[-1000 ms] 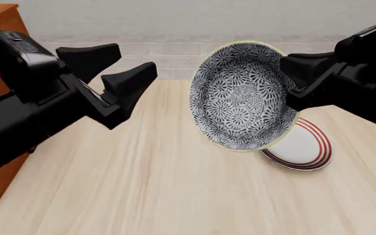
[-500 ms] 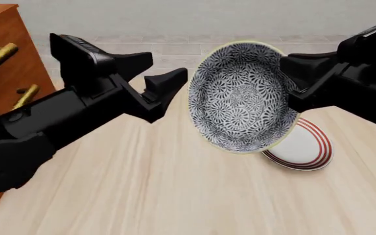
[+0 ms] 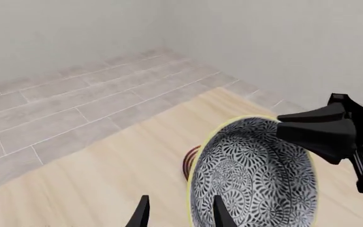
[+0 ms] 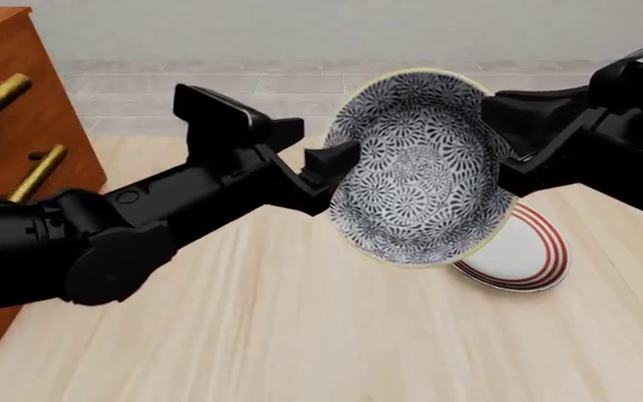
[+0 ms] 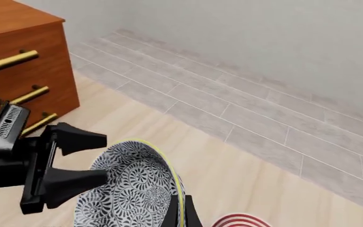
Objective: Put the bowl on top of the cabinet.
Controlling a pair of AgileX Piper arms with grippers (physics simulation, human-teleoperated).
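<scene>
The bowl (image 4: pixel 417 167), dark-and-white floral with a cream rim, hangs tilted on its side above the table, its inside facing the front camera. My right gripper (image 4: pixel 495 142) is shut on its right rim; in the right wrist view the fingertips (image 5: pixel 180 213) pinch that rim. My left gripper (image 4: pixel 316 144) is open at the bowl's left rim. In the left wrist view its fingers (image 3: pixel 142 215) straddle the bowl's (image 3: pixel 257 179) edge. The reddish-brown cabinet (image 4: pixel 9 109) with gold handles stands at the far left, its top partly out of view.
A white plate with red rings (image 4: pixel 522 251) lies on the wooden table (image 4: pixel 299 335) under and right of the bowl. A grey tiled floor and a pale wall lie beyond the table's far edge.
My left arm has swung right from beside the cabinet until its open fingers reach the bowl's left rim. The right gripper and the bowl have barely moved.
</scene>
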